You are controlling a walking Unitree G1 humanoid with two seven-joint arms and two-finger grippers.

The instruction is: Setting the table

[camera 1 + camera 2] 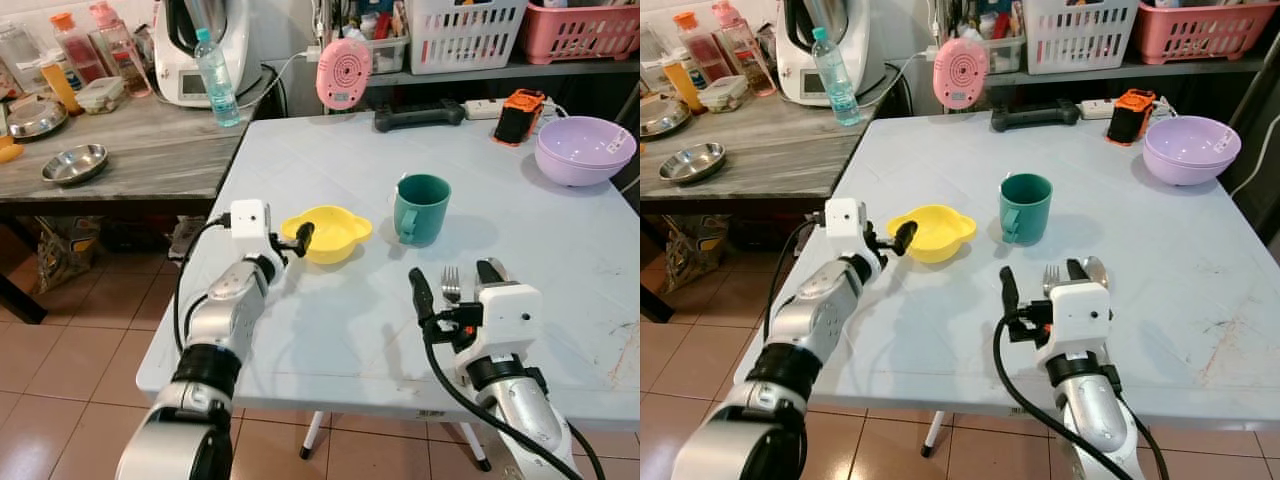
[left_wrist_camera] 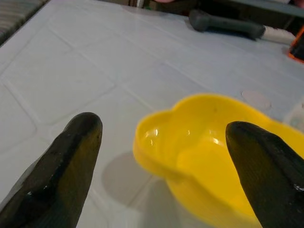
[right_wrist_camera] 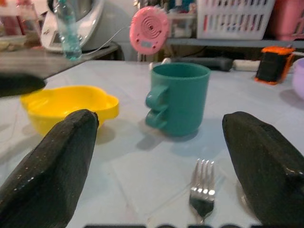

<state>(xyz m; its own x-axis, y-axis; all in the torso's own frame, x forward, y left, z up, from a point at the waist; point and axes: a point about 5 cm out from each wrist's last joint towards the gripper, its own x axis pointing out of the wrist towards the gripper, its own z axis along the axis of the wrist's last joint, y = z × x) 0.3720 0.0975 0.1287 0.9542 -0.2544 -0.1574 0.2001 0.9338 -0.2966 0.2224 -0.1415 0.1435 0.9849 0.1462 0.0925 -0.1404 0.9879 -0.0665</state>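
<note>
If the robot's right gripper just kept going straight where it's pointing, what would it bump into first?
Most likely the green mug: it stands on the table right ahead of the open right gripper. The gripper would likely pass above the fork. Its height over the table is hard to judge.

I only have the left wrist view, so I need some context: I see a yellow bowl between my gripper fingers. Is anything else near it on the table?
Observer: Yes, a green mug stands upright just to the right of the yellow bowl, apart from it.
Operator: Where is the right gripper?
Observer: The right gripper hovers open at the table's near edge, with a fork lying between its fingers.
Operator: Anything at the far side?
Observer: A purple bowl sits at the far right corner of the table.
</note>
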